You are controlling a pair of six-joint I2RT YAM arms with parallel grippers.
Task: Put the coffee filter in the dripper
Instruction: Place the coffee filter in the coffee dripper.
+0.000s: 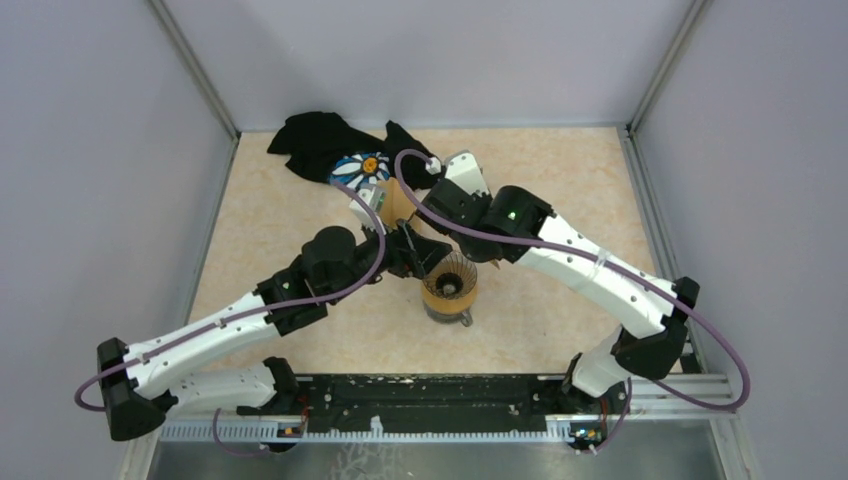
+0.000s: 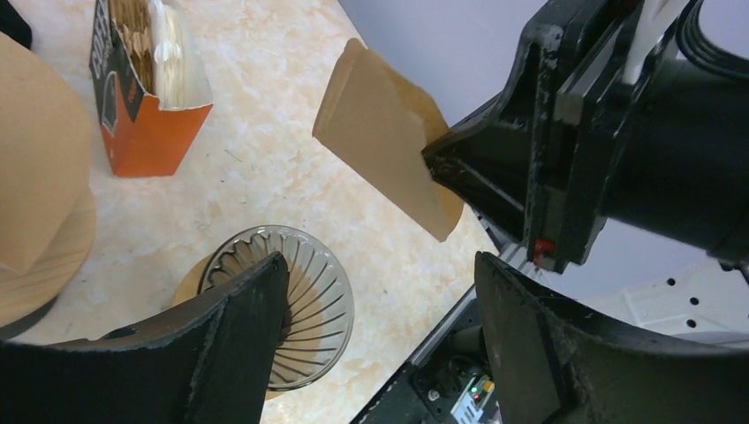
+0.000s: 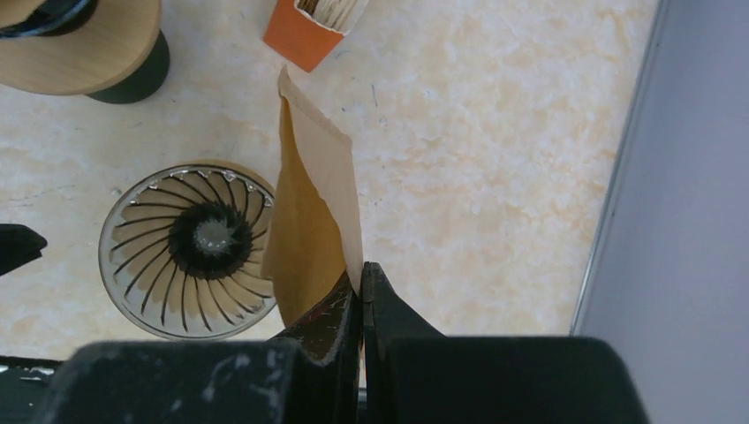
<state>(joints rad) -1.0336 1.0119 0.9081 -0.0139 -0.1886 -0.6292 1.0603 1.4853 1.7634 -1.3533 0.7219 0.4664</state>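
Note:
A clear ribbed glass dripper (image 1: 450, 285) stands on a brown base at the table's middle; it also shows in the left wrist view (image 2: 305, 309) and the right wrist view (image 3: 190, 252). My right gripper (image 3: 361, 281) is shut on the edge of a brown paper coffee filter (image 3: 313, 203), held in the air just right of the dripper's rim. The filter also shows in the left wrist view (image 2: 380, 141). My left gripper (image 2: 380, 300) is open and empty, beside and above the dripper.
An orange box of filters (image 2: 146, 97) stands behind the dripper, also in the right wrist view (image 3: 313, 31). A round wooden stand (image 3: 79, 44) is behind the dripper, a little to its left. A black cloth (image 1: 320, 140) and a daisy-patterned item (image 1: 360, 168) lie at the back.

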